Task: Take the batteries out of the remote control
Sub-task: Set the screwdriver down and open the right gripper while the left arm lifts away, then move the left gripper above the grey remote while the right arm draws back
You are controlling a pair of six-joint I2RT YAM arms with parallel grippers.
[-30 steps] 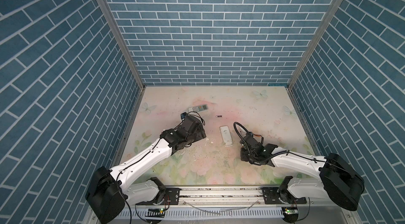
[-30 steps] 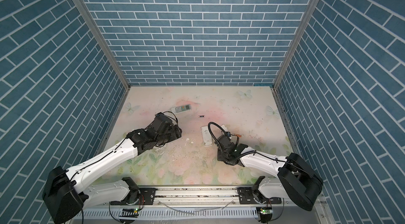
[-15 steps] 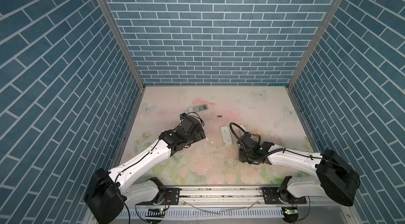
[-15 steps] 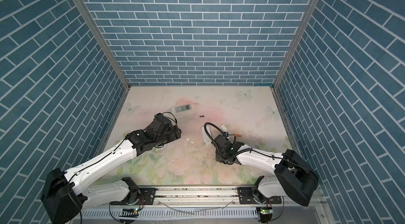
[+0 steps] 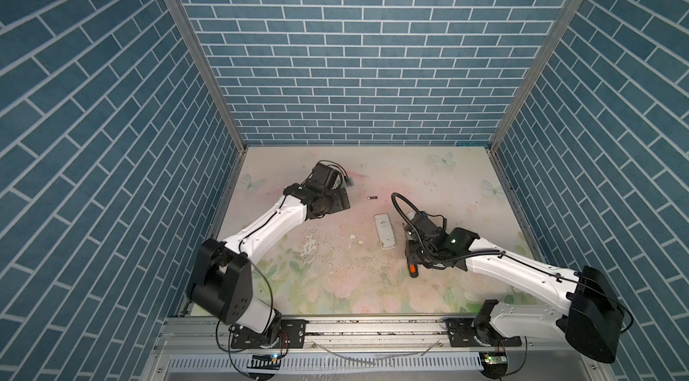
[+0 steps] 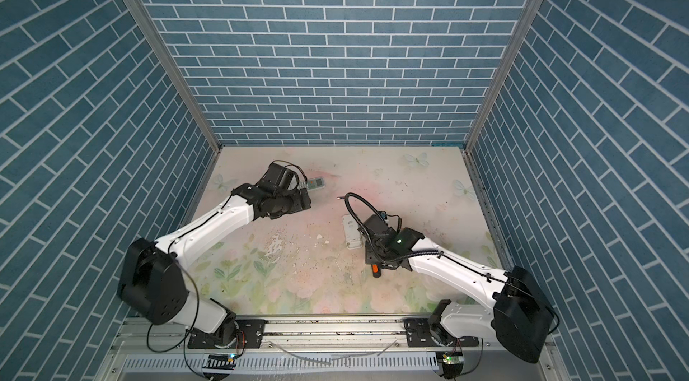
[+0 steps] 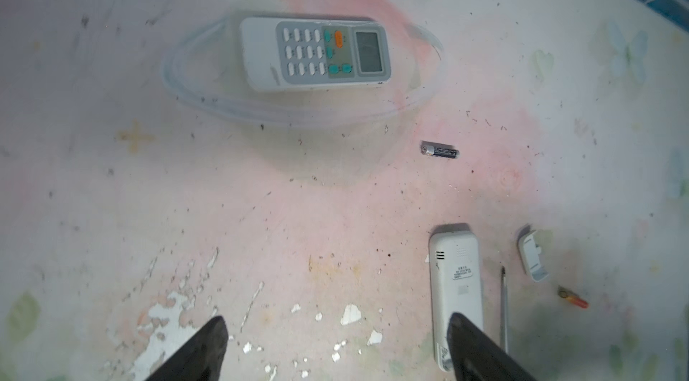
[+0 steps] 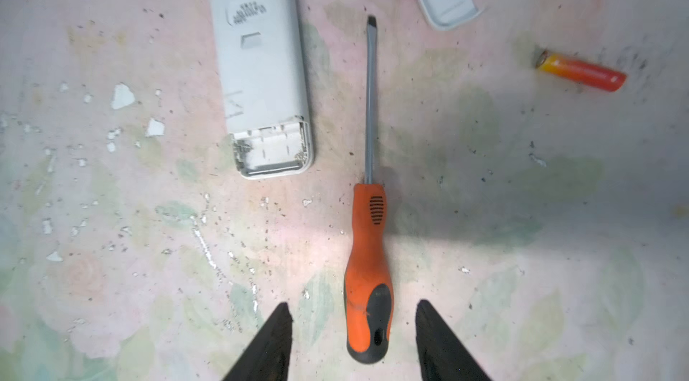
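White keypad plastic remote control (image 7: 315, 52) lay just far of your spread, empty left gripper (image 7: 335, 319).
Long axis ran left-right; right gripper (image 8: 353, 303) hung released too.

Matt white plastic remote (image 8: 261, 73); screwdriver (image 8: 367, 218) has a bare metal shaft.

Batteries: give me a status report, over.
Left jaws open, empty; right jaws open astride screwdriver handle, not gripping. White remote: compartment bare; black battery and orange battery loose on table. Keypad remote face up, back unseen. Nothing in the way.
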